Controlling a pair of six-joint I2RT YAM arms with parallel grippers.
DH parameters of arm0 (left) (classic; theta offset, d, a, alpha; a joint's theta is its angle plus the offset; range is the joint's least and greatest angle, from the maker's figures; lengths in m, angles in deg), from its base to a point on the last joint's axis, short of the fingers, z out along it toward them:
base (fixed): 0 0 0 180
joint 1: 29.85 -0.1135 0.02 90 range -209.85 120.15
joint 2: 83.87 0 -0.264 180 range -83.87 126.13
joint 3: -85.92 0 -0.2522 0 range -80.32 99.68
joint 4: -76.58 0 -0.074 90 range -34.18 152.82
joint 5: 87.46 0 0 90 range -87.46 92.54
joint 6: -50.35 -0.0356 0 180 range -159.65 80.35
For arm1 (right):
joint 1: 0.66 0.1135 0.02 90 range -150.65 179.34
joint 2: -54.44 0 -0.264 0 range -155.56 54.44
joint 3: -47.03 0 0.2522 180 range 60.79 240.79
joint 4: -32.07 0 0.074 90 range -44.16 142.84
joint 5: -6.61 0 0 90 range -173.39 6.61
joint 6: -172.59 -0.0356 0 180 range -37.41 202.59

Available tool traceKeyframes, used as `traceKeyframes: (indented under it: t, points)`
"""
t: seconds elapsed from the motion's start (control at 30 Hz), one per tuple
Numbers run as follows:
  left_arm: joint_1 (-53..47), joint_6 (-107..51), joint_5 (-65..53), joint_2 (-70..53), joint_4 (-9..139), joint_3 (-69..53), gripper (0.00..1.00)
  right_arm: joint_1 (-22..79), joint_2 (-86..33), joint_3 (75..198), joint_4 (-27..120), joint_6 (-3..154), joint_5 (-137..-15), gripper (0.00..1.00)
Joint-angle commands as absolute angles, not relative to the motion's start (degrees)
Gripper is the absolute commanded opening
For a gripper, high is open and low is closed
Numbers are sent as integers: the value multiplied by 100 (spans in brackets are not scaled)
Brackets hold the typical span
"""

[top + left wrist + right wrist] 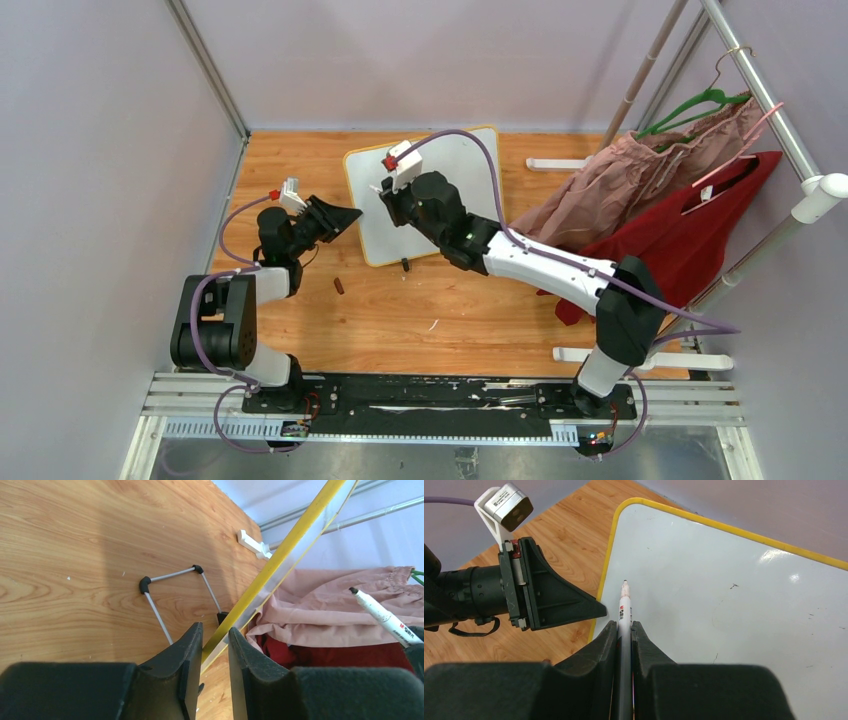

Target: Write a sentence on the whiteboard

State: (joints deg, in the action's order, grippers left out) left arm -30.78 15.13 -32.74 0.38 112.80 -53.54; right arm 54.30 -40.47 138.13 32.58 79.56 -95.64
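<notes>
Top external view shows the whiteboard (462,168) propped near the middle of the wooden table (450,310). Its long axis runs across the table, with the left end a little nearer the arms. The white face tilts up toward the arms, inside a thin yellow-orange frame with rounded corners. One small black foot sits at the near edge, and the left wrist view shows a grey wire stand (172,575) behind the board.

The left gripper (215,627) is at the board's left edge, one finger on each side of the frame and close to it. Whether they actually pinch it cannot be told.

The right gripper (624,625) is clamped on a white marker (625,607). The marker's long axis lies in line with the fingers, and its dark tip points over the left part of the board toward the far-left corner. From the left wrist view the tip stands clear of the board's face.

The barrel carries red print beginning with an M and a line of small dark text, neither of which can be read further. The board's face shows a few small dark specks and faint scratch lines.

A small dark-red piece (340,286) lies on the table near the left arm. A pink garment (640,170) and a red garment (700,230) hang at the right.
</notes>
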Motion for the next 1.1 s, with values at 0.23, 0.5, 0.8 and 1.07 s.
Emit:
traceKeyframes:
  t: [0.23, 0.5, 0.8, 1.07]
  points:
    - [-3042, 1440, -3336, -8, 11353, -5229, 27, 5360, -4309, 14143, 2711, 8081, -10054, 0]
    - [-3045, 1449, -3336, -18, 11371, -5229, 24, 5358, -4446, 14281, 2684, 8074, -10017, 0]
    - [-3046, 1475, -3349, -15, 11432, -5242, 21, 5357, -4611, 14412, 2706, 8033, -10071, 0]
    - [-3039, 1475, -3358, -3, 11463, -5237, 17, 5332, -4709, 14470, 2780, 7996, -10108, 0]
